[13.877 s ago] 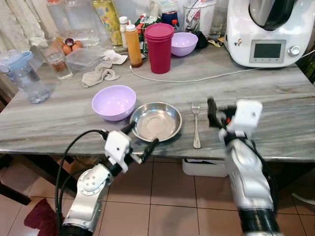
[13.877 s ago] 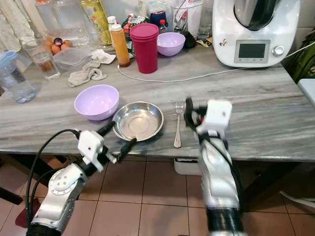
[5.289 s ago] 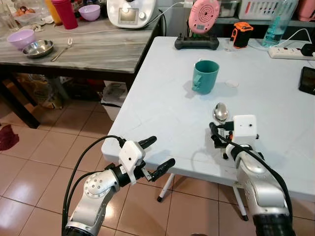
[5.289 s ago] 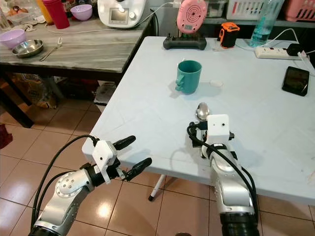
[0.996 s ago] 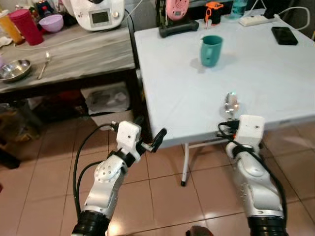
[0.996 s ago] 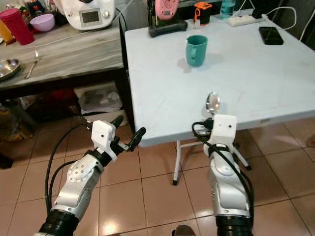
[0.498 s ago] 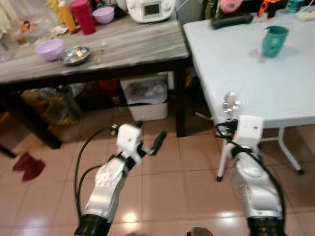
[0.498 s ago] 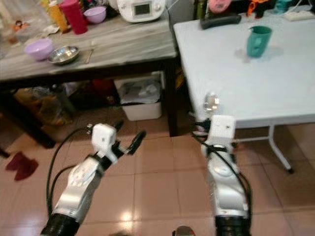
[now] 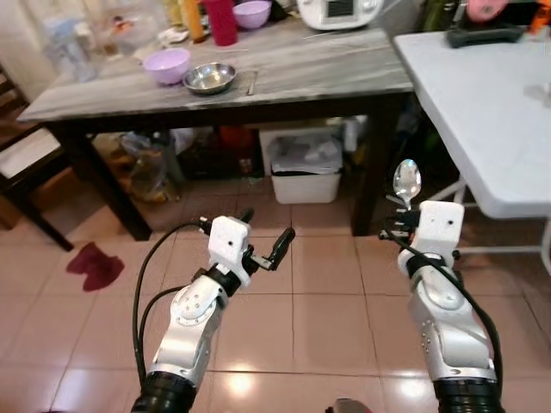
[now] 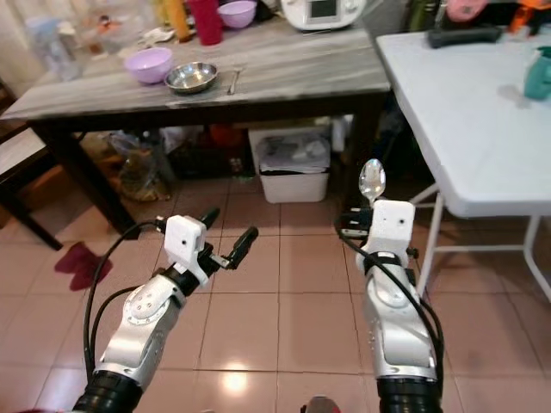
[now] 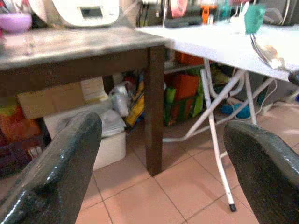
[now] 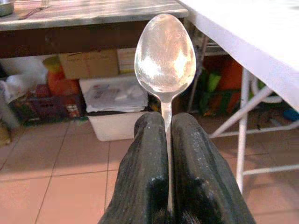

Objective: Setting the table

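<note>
The right gripper point(image 12: 166, 196) is clamped on the handle of a spoon point(image 12: 165, 53), whose bowl is held upright above the fingertips; it is judged that the spoon is gripped low on the stem so that the bowl stays clear and can be laid flat when released. The left gripper point(image 9: 263, 239) is carried with its fingers apart and nothing between them, presumably kept free for a later item. Both arms are held forward over the tiled floor point(image 9: 318, 310), well apart from either table. Further out, the marble-topped table point(image 9: 293, 77) bears the place setting: a steel dish point(image 9: 210, 77) just beside a lilac bowl point(image 9: 167, 64), with a fork point(image 9: 250, 82) lying on the dish's other side. The spoon is judged to be bound for that setting. To the right, a white table point(image 9: 482, 112) is seen. No brand or writing can be read
</note>
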You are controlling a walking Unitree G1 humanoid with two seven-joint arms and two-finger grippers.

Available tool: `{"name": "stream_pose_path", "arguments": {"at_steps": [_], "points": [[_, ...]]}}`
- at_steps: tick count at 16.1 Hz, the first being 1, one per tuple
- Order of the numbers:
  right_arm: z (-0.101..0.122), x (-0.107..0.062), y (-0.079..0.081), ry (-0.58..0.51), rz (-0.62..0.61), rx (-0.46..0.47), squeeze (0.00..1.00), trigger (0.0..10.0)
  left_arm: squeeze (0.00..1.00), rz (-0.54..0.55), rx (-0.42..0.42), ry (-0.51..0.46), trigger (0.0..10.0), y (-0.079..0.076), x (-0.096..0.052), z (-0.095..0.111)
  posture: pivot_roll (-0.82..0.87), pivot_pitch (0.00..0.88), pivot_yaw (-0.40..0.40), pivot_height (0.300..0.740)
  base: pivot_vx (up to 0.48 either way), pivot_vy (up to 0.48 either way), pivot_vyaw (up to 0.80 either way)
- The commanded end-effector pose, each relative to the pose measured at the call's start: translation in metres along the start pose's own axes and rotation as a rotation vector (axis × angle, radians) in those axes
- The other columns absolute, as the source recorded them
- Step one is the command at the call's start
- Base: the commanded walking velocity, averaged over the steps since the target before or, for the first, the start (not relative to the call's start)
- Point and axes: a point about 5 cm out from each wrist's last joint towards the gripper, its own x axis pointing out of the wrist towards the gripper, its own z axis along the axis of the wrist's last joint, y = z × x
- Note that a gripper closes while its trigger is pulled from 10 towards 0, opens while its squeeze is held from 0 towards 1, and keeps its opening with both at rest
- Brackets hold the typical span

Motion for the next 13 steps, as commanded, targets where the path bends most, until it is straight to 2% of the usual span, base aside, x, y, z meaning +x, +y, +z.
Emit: {"name": "stream_pose_path", "arguments": {"at_steps": [1, 3, 6, 10, 13], "points": [[0.005, 0.000, 0.011, -0.022, 0.033, 0.019, 0.00, 10.0, 0.00, 0.054, 0.029, 0.012, 10.0, 0.012, -0.007, -0.001, -0.26, 0.085, 0.085, 0.740, 0.000, 0.000, 0.00], [0.010, -0.002, 0.009, -0.064, 0.022, 0.003, 0.00, 10.0, 0.00, 0.162, -0.012, 0.022, 10.0, 0.030, -0.010, -0.001, -0.26, 0.084, 0.085, 0.740, 0.000, 0.000, 0.00], [0.018, -0.006, 0.002, -0.132, -0.008, -0.023, 0.00, 10.0, 0.00, 0.200, -0.025, 0.015, 10.0, 0.037, -0.014, -0.001, -0.26, 0.079, 0.082, 0.740, 0.106, 0.000, 0.00], [0.014, -0.014, -0.005, -0.142, -0.017, -0.035, 0.00, 10.0, 0.00, 0.212, -0.043, 0.017, 10.0, 0.037, -0.019, -0.003, -0.25, 0.073, 0.085, 0.740, 0.388, 0.000, 0.00], [0.018, -0.020, -0.015, -0.187, -0.049, -0.087, 0.00, 10.0, 0.00, 0.227, -0.045, 0.022, 10.0, 0.038, -0.026, -0.005, -0.25, 0.068, 0.085, 0.740, 0.436, 0.000, 0.00]]}}
